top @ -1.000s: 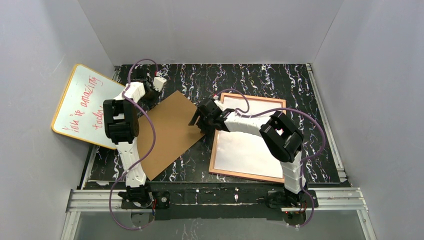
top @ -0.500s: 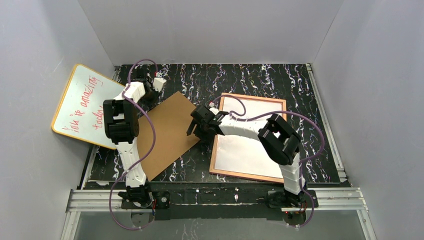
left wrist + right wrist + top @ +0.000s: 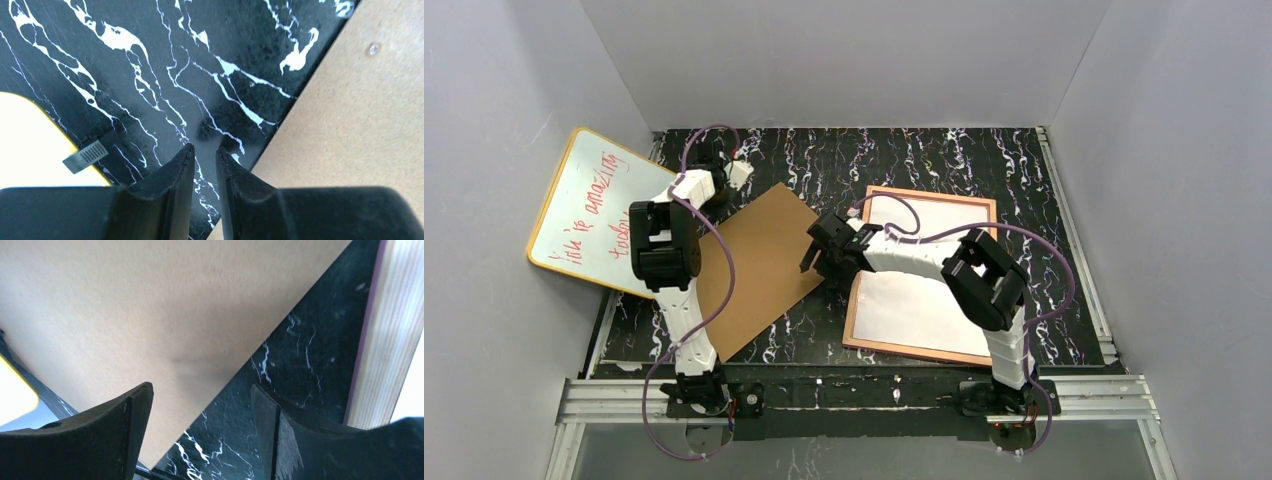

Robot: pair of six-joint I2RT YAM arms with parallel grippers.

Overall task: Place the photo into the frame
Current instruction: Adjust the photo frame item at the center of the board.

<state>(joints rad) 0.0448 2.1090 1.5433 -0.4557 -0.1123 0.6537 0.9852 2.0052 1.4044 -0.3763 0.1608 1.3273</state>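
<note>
At the far left, a yellow-rimmed whiteboard point(image 3: 584, 215) with red writing is leaned against the side wall. Just to its right, the left gripper point(image 3: 204, 150) is held over the black marbled table point(image 3: 944, 160), between the whiteboard's corner and the far edge of a brown backing board point(image 3: 759, 270). Its fingers point(image 3: 177, 170) are set with only a narrow gap between them, and nothing is gripped. The brown board is laid flat and turned at an angle in the left half of the table.

At that board's right edge the right gripper point(image 3: 816, 258) is positioned, with its fingers spread wide and nothing clasped; in the right wrist view the board's edge and a strip of bare table are seen between them.

Just to the right, the frame point(image 3: 372, 350) is laid flat on the table with its orange-tan side up. The photo point(image 3: 914, 310) is seen inside it, white side up, so its printed side is not shown. The right forearm is stretched across the frame's upper part.
</note>
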